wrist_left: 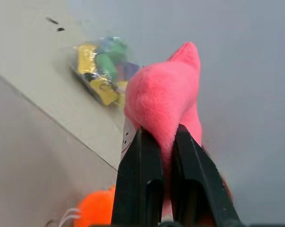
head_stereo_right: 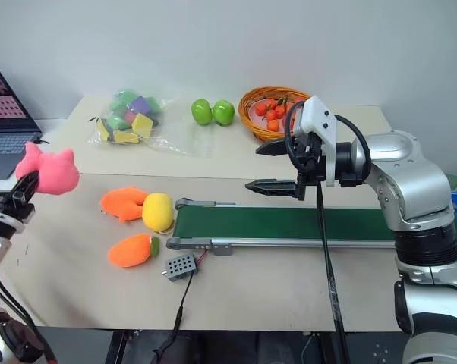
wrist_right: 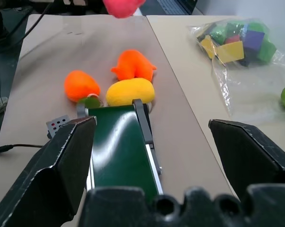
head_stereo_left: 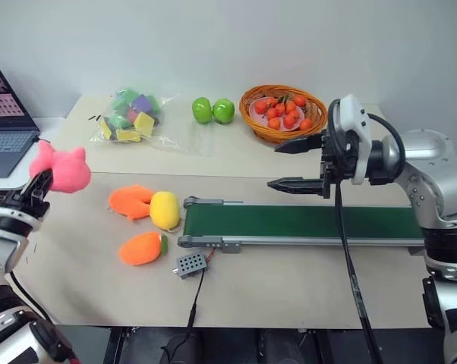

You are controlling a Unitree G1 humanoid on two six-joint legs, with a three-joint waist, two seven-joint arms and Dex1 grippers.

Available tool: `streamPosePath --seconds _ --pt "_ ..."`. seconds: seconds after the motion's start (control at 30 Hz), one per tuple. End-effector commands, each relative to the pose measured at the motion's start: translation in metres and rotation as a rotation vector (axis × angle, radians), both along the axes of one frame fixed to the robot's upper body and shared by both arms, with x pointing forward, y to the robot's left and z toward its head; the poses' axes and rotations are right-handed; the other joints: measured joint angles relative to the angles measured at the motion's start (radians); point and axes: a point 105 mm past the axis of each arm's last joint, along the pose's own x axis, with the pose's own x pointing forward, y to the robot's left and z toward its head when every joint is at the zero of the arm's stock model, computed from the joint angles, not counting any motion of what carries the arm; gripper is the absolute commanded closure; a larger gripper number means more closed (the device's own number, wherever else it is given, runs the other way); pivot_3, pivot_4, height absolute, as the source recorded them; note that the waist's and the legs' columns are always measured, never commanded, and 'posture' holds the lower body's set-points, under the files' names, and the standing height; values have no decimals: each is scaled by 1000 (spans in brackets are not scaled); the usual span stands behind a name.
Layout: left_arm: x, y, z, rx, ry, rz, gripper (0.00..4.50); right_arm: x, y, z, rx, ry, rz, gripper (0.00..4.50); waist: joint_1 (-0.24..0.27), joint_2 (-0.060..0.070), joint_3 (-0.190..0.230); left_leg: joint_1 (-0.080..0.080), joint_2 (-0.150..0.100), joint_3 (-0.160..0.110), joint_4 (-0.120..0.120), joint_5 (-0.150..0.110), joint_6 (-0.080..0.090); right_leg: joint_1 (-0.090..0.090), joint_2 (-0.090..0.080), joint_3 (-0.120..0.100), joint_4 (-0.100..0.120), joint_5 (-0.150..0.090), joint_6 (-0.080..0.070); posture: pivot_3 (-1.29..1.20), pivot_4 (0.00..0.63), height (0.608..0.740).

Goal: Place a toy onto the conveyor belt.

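Observation:
The pink plush toy (head_stereo_left: 61, 168) with small pointed ears hangs in the air above the table's left edge, pinched by my left gripper (head_stereo_left: 40, 184), which is shut on it; the black fingers (wrist_left: 142, 175) squeeze its soft body (wrist_left: 164, 101). The dark green conveyor belt (head_stereo_left: 304, 224) in its grey frame lies across the table's middle and right, with its small perforated control box (head_stereo_left: 190, 265) on a wire in front of the left end. My right gripper (head_stereo_left: 297, 163) hovers open over the belt, pointing left, nothing between its fingers (wrist_right: 62, 165).
Two orange plush toys (head_stereo_left: 131, 202) (head_stereo_left: 141, 248) and a yellow egg-shaped plush (head_stereo_left: 165, 210) lie by the belt's left end. A bag of foam blocks (head_stereo_left: 130, 115), two green fruits (head_stereo_left: 212, 111) and a basket of small oranges (head_stereo_left: 283, 112) stand at the back. A laptop (head_stereo_left: 4, 125) sits far left.

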Motion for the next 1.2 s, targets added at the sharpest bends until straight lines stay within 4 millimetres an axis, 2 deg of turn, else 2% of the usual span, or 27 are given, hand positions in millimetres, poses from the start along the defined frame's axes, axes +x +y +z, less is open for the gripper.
streamPosePath --seconds 0.03,0.1,0.17,0.23,0.27,0.33,0.4,0.6,0.67,0.73,0.97,1.03,1.1,1.2 --pt "10 -45 48 322 -120 -66 4473 -2 1 9 19 -53 16 0 0 0 0 0 0 0 0 0 0 0 0 0 0 0 0 0 150 738" --pt "17 -80 62 496 -189 -128 4473 -1 1 7 23 -51 13 0 1 0 0 0 0 0 0 0 -1 0 0 0 0 0 0 0 150 738" --pt "21 -123 71 611 -243 -222 4473 0 1 5 28 -50 7 0 1 0 0 -1 0 1 0 1 -1 0 0 0 -1 0 0 0 150 738" --pt "21 -161 79 660 -297 -301 4473 0 1 5 35 -49 0 0 0 0 0 -1 0 0 0 1 -1 0 0 0 -1 0 0 0 150 738" --pt "21 -179 76 736 -296 -329 4473 -1 -1 4 37 -49 -6 0 -1 0 0 -1 0 1 0 0 -1 0 0 0 -1 0 0 0 150 738" --pt "19 -208 55 1020 -284 -387 4473 -1 -3 2 38 -51 -19 0 -2 0 0 -1 0 1 0 0 0 0 0 0 -1 0 0 0 150 738" --pt "14 -226 45 1166 -320 -420 4473 -2 -5 2 45 -52 -37 0 -8 0 0 0 0 2 -1 0 0 0 1 2 -2 0 0 0 150 738" --pt "10 -240 42 1465 -477 -403 4473 -5 -9 -1 58 -56 -71 0 -7 0 0 -1 1 3 -4 0 1 -3 2 2 -3 0 0 0 150 738" --pt "7 -244 41 1666 -606 -368 4473 -6 -13 -1 61 -60 -94 0 -4 0 0 -1 1 3 -4 0 1 -3 2 2 -3 0 0 0 150 738" --pt "2 -247 34 1782 -711 -380 4473 -6 -15 -1 62 -59 -106 0 -1 0 0 -2 0 4 -4 0 1 -3 2 2 -5 0 0 0 150 738" --pt "-21 -259 2 1862 -966 -476 4473 -7 -18 -2 60 -61 -125 0 2 1 0 -6 1 4 -3 -1 2 -5 2 2 -7 0 0 0 150 738" --pt "-35 -263 4 1865 -1032 -499 4473 -8 -19 -3 61 -63 -131 0 2 1 0 -9 1 4 -2 -1 2 -9 2 2 -5 0 0 0 150 738" --pt "-35 -261 2 1871 -1037 -517 4473 -8 -19 -2 65 -65 -137 0 2 1 0 -12 1 4 -1 -1 2 -12 2 2 -3 0 0 0 150 738" --pt "-32 -257 -12 1874 -1051 -564 4473 -9 -20 -3 67 -65 -145 0 2 1 0 -12 1 4 0 -1 2 -12 2 2 -2 0 0 0 150 738"
